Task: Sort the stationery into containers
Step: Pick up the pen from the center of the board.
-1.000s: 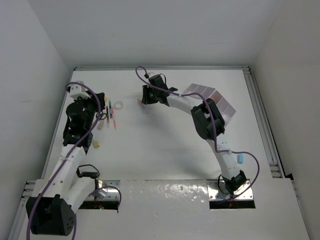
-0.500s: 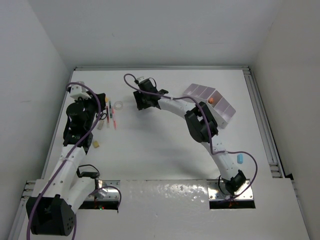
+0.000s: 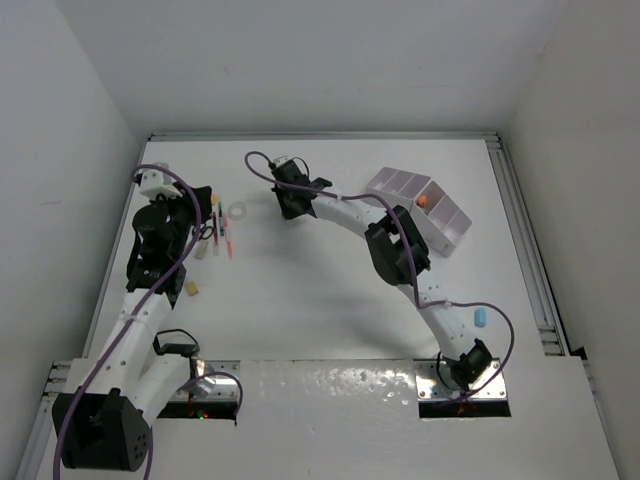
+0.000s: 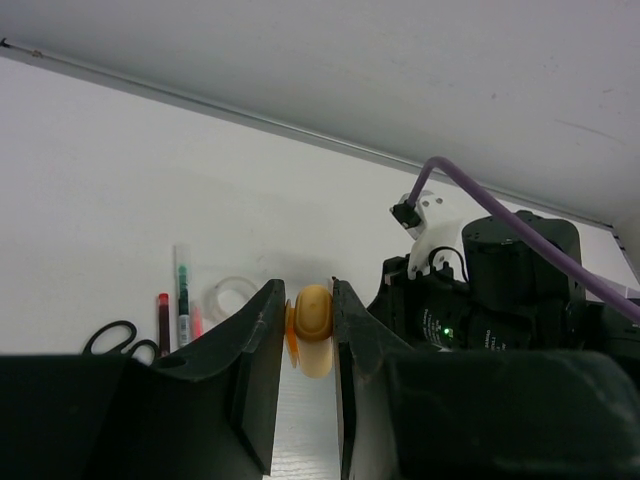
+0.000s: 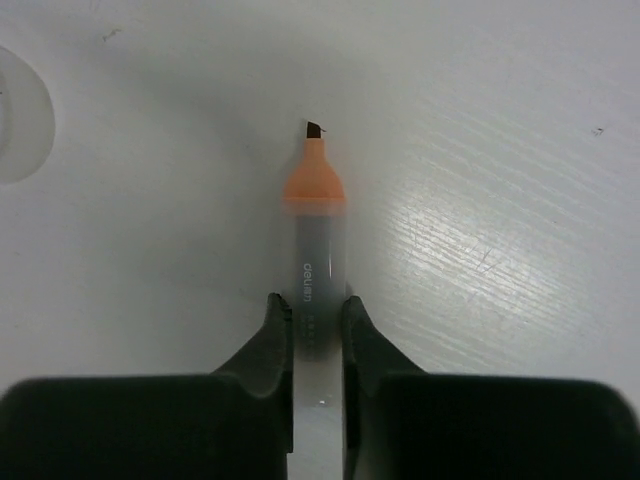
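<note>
Marker (image 5: 316,250) rear hidden in my right gripper (image 5: 316,308); tape ring (image 5: 20,120) cut by edge; orange item (image 4: 313,325) in left gripper (image 4: 300,300) blurred.

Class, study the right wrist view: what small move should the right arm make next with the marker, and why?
Probably lift it straight up a little. The right pincer is shut on the orange-tipped marker, which lies close to the table. Raising it first should keep its tip from dragging on the way to the organiser.
</note>
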`<state>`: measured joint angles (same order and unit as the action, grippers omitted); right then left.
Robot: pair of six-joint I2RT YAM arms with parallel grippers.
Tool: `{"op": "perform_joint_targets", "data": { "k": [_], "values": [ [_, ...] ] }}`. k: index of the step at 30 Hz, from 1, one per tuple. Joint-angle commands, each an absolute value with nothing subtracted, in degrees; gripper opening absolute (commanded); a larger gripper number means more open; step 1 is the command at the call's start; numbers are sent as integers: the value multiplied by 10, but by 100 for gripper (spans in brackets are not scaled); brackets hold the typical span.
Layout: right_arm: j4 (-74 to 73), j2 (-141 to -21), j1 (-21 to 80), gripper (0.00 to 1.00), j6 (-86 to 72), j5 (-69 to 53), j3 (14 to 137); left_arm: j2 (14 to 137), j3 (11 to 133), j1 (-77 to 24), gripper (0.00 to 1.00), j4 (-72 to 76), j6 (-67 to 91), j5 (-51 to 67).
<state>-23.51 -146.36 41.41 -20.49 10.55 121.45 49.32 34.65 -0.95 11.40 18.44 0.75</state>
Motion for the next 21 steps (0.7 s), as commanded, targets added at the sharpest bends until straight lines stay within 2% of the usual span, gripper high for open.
{"op": "perform_joint_targets", "data": {
  "k": [1, 10, 14, 21],
  "values": [
    [-273, -1456, 417, 0, -197, 112, 1197, 494, 352, -2, 0, 144, 192, 20],
    [-111, -1264, 439, 0, -122, 93, 1015, 486, 366, -4, 0, 118, 206, 59],
    [-34, -1134, 460, 0, -83, 89, 884, 483, 364, -5, 0, 102, 240, 90],
    [71, -978, 500, 0, -45, 27, 723, 489, 366, -2, 0, 152, 320, 241]
  ]
}}
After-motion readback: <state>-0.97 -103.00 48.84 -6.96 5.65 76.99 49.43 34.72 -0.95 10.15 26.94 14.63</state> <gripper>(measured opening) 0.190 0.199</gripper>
